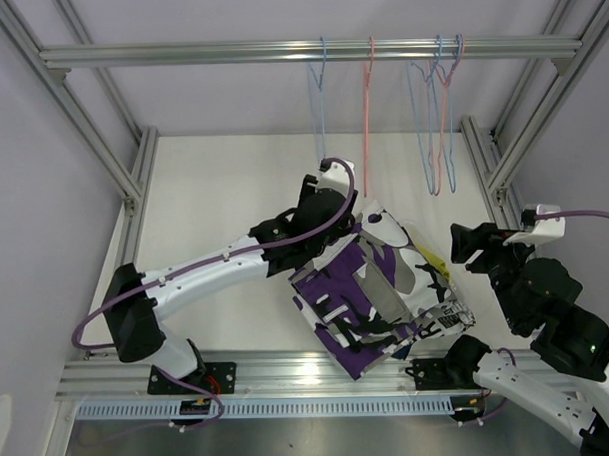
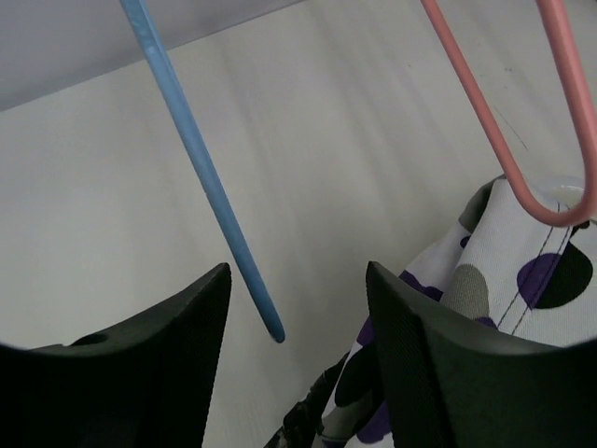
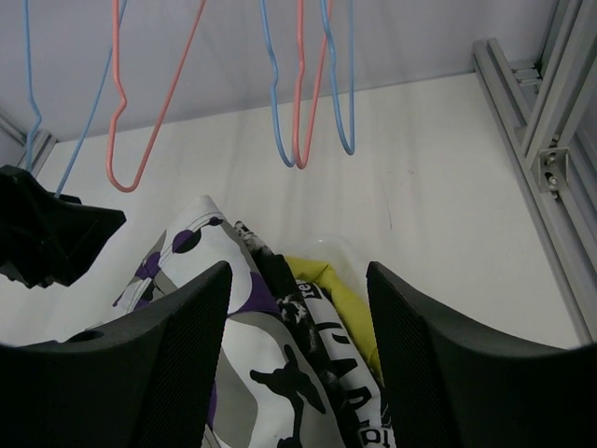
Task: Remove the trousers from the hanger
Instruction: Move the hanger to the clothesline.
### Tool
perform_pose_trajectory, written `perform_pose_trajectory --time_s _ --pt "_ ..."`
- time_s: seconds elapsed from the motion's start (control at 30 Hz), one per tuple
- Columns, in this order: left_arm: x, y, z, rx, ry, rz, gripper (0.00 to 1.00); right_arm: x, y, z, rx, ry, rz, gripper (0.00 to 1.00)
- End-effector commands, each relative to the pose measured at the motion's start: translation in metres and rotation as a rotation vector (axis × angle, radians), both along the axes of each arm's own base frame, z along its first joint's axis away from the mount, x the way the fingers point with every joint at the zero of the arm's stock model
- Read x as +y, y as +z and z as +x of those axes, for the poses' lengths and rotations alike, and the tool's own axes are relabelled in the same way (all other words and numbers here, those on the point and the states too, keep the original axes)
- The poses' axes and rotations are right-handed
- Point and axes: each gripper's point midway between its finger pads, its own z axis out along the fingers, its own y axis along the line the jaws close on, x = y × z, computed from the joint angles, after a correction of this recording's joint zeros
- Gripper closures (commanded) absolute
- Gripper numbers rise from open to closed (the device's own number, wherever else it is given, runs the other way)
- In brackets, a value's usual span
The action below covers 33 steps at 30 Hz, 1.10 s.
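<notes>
The trousers [image 1: 372, 296] lie heaped on the counter [image 1: 213, 191] below bare hangers [image 1: 367, 116]. They look soft, light and limp, so pinch a fold. The left gripper [image 2: 297, 280] and right gripper [image 3: 298, 275] gape wide, empty.

White tabletop [image 1: 213, 191] enclosed by pale grey-lilac walls [image 1: 43, 177], bordered at the sides by aluminium side rails [image 1: 144, 159], spanned overhead by a horizontal aluminium crossbar [image 1: 228, 54], edged at the near side by an aluminium base rail [image 1: 289, 367] and a slotted cable duct [image 1: 321, 406], lit softly and evenly
</notes>
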Motion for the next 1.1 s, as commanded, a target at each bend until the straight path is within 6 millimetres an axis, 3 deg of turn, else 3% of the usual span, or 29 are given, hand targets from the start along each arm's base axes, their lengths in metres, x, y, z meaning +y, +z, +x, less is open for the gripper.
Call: perform_pose_trajectory --time_s 0.0,0.23,0.4,0.5,0.63,0.67,0.73,0.77,0.93,1.0,1.07 --pt "0.013 0.033 -0.018 -0.038 0.013 -0.055 0.34 -0.004 0.008 0.001 -0.015 -0.036 0.027 0.36" --pt "0.050 0.077 -0.055 -0.061 -0.011 -0.070 0.19 -0.007 0.009 0.010 0.024 -0.093 -0.031 0.33" --pt "0.094 0.128 -0.077 -0.143 -0.042 -0.127 0.09 0.002 0.010 0.024 0.068 -0.109 -0.118 0.15" --pt "0.115 0.140 -0.079 -0.210 -0.031 -0.096 0.06 0.001 0.013 0.033 0.090 -0.150 -0.181 0.11" --pt "0.145 0.130 -0.077 -0.256 0.017 -0.074 0.02 0.000 0.023 0.045 0.123 -0.181 -0.237 0.05" --pt "0.147 0.113 -0.076 -0.240 0.024 -0.052 0.02 -0.001 0.023 0.047 0.132 -0.186 -0.244 0.05" --pt "0.159 0.115 -0.077 -0.255 0.040 -0.104 0.02 -0.003 0.023 0.050 0.154 -0.206 -0.253 0.04" --pt "0.159 0.105 -0.076 -0.249 0.029 -0.106 0.02 0.000 0.023 0.055 0.170 -0.204 -0.252 0.04" --pt "0.173 0.100 -0.078 -0.261 0.036 -0.129 0.01 -0.009 0.019 0.070 0.235 -0.207 -0.214 0.03" --pt "0.174 0.098 -0.080 -0.266 0.025 -0.144 0.01 0.002 0.014 0.079 0.261 -0.141 -0.204 0.02" --pt "0.171 0.095 -0.082 -0.259 0.001 -0.148 0.00 0.002 0.007 0.087 0.285 -0.145 -0.199 0.04"
